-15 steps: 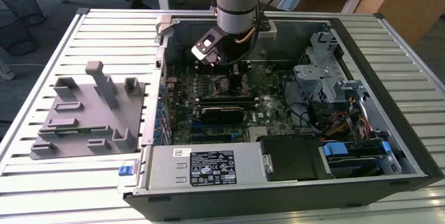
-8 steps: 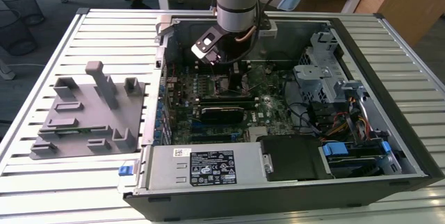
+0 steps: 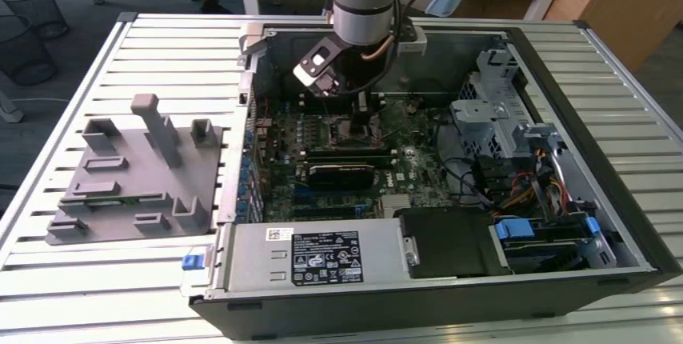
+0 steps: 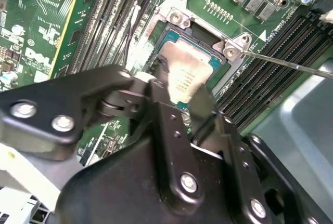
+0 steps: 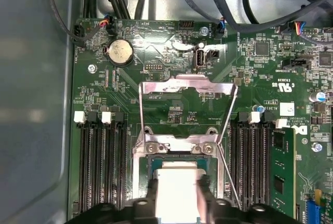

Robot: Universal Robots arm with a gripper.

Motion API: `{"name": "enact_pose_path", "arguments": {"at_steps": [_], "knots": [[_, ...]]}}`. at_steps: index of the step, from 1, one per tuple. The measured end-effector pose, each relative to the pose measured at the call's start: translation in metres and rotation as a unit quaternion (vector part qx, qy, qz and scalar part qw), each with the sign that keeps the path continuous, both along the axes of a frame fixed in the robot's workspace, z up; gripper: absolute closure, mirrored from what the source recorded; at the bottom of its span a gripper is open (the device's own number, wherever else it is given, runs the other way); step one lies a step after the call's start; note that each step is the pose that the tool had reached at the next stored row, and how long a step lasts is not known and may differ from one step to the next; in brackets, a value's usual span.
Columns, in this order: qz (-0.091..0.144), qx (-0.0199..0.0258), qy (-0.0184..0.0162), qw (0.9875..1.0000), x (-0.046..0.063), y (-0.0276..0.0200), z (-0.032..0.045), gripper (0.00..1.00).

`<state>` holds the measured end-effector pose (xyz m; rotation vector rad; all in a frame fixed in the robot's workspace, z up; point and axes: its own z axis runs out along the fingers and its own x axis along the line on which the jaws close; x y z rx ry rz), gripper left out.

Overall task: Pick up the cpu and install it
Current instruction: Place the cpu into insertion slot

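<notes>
The cpu (image 5: pixel 177 190) is a small square chip with a silvery top, lying in the open socket (image 5: pixel 177 150) on the green motherboard (image 3: pixel 320 152). My gripper (image 5: pixel 177 186) is partly open around it and still closing, one black finger at each of two opposite edges. In the second wrist view the cpu (image 4: pixel 183 73) sits between the fingers (image 4: pixel 200 104) inside the socket frame (image 4: pixel 231 47). I cannot tell whether it rests fully in the socket. The socket's metal load plate (image 5: pixel 187 86) stands raised, and its thin lever (image 5: pixel 229 177) is swung free. In the exterior view the gripper (image 3: pixel 357 108) reaches down into the computer case.
The case walls (image 3: pixel 597 120) enclose the board. A drive cage (image 3: pixel 497 100) and cable bundles (image 3: pixel 513 176) lie at the exterior view's right, a power supply (image 3: pixel 309 256) at the front. A grey fixture plate (image 3: pixel 133 176) rests on the slatted table. Memory slots (image 5: pixel 101 156) flank the socket.
</notes>
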<state>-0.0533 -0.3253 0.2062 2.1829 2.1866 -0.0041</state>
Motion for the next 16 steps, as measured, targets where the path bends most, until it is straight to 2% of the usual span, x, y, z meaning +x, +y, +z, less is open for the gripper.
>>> {"name": "enact_pose_path", "arguments": {"at_steps": [3, 4, 6, 7, 8, 16], "knots": [[0.000, -0.0008, 0.0000, 1.0000, 0.0000, 0.0000, 0.0019, 0.71], [0.000, -0.0009, 0.0001, 1.0000, 0.0001, 0.0000, 0.0027, 0.71], [0.000, -0.0012, 0.0001, 1.0000, 0.0001, 0.0000, 0.0043, 0.83], [0.000, -0.0013, 0.0001, 1.0000, 0.0001, 0.0000, 0.0050, 0.83], [0.000, -0.0013, 0.0001, 1.0000, 0.0001, 0.0001, 0.0055, 0.89], [0.000, -0.0019, 0.0002, 1.0000, 0.0001, 0.0000, 0.0083, 0.89]]}}
